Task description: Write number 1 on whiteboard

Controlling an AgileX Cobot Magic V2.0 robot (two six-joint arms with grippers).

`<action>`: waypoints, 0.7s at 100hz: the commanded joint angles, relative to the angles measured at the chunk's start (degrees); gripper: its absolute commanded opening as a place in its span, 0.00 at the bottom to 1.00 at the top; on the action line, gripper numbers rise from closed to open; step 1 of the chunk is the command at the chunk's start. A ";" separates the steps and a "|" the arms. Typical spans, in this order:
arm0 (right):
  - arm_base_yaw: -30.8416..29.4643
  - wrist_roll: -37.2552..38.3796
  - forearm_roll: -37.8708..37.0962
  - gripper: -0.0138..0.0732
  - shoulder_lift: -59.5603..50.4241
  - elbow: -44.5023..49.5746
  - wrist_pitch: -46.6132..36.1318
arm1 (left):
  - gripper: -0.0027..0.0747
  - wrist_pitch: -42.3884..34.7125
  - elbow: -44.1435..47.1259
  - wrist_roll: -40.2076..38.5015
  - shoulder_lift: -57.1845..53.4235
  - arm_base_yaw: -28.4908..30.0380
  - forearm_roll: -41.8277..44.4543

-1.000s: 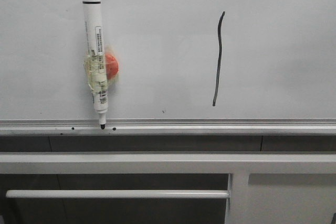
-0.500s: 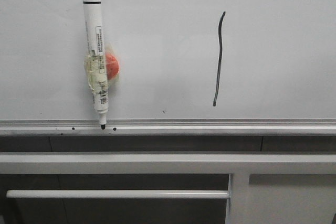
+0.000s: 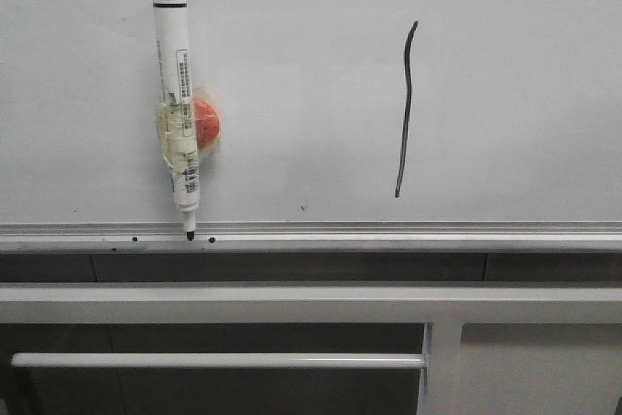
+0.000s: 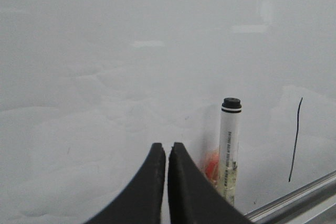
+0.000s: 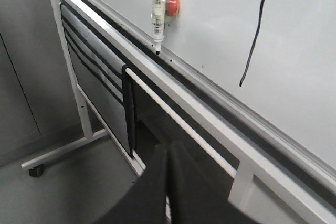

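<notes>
Left gripper point(image 4: 166, 153): jaws pressed together, empty, hanging off the whiteboard point(image 3: 292, 65). Right gripper point(image 5: 168, 153): likewise clenched on nothing, low by the frame point(image 5: 157, 106). Marker point(image 3: 178, 109) stuck to board by an orange magnet point(image 3: 205, 121), tip at the rail point(image 3: 389, 233). The 1 point(image 3: 405, 109) stands right of the marker, well apart. Nothing shifts over the last second; stroke looks complete, task likely done.

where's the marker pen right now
In the front view the marker pen hangs upright on the whiteboard's left side, tip at the silver rail, left of the number 1.
</notes>
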 commanded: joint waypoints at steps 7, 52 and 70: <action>-0.12 0.07 -2.05 0.08 0.58 -1.31 -2.04 | 0.01 -13.57 -1.08 1.71 -0.04 -0.07 1.50; -0.12 0.07 -2.05 0.08 0.58 -1.31 -1.74 | 0.01 12.33 -1.08 -11.59 -22.34 30.42 31.32; -0.12 0.07 -2.05 0.08 0.58 -1.31 -1.67 | 0.01 33.91 -1.08 -16.17 -34.49 45.93 31.03</action>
